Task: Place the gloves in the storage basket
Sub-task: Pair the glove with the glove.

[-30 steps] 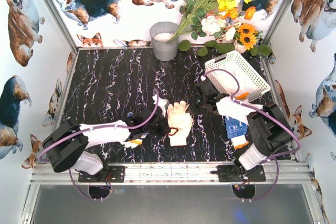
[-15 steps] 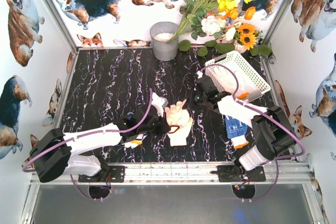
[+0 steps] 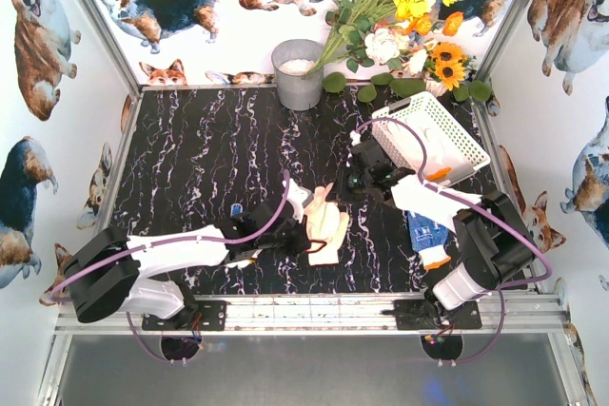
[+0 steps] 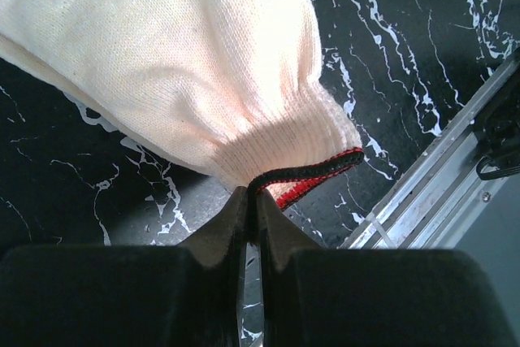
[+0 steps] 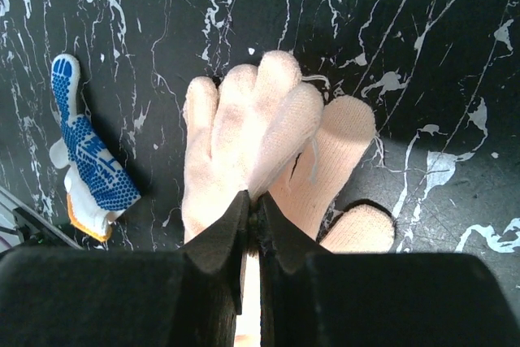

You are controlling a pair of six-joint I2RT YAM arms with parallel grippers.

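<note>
The cream knit glove (image 3: 325, 225) lies at the middle of the table, toward the near edge. Its long axis slants from the red-trimmed cuff (image 4: 313, 176) at near left to the fingertips at far right. The left gripper (image 4: 252, 201) is pinched tight on the cuff edge. The right gripper (image 5: 253, 205) is nipped narrow on the fingertips, with a second cream glove just under them. The storage basket (image 3: 447, 135) sits tilted at the far right, beyond the finger end. The right arm is nearer to it, so the carry likely leads fingers-first, far and right.
</note>
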